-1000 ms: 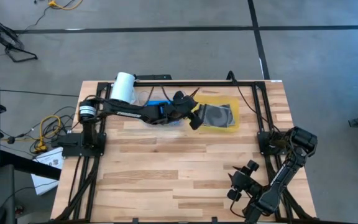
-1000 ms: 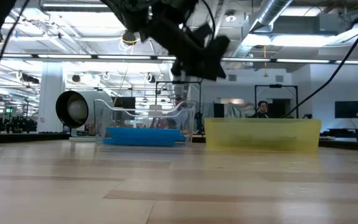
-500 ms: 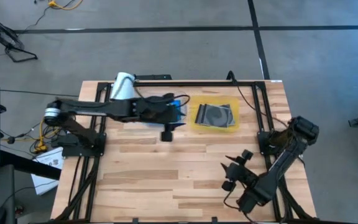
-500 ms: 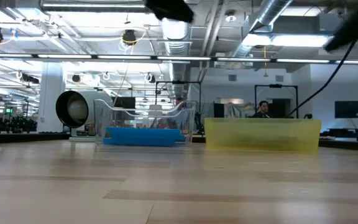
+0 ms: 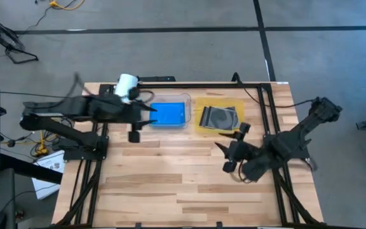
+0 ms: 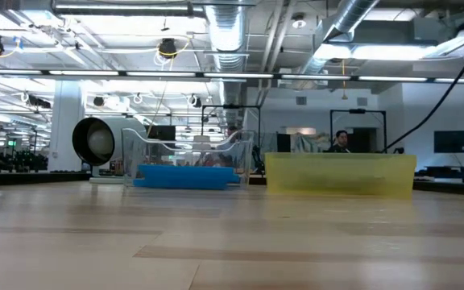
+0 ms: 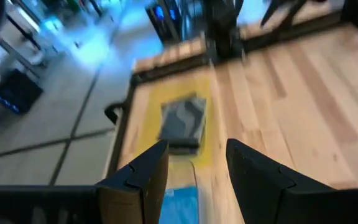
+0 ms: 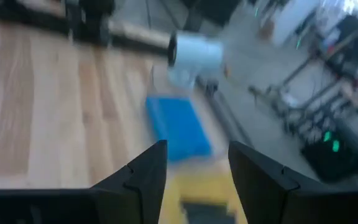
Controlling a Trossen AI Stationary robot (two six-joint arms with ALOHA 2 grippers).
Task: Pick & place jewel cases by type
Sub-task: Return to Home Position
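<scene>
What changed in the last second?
The left tool, open and empty, drew back from the flat yellow tray leftward, past the clear rectangular plastic tray. The right tool, also open, swung inward toward the yellow tray. The bright blue jewel cases in the clear tray and the grey-clear jewel cases in the yellow one stayed put.

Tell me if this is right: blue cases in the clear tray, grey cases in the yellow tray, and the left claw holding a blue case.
Not quite: the left claw is open and holds nothing, as the left wrist view shows. The blue cases do lie in the clear tray and the grey cases in the yellow tray.
</scene>
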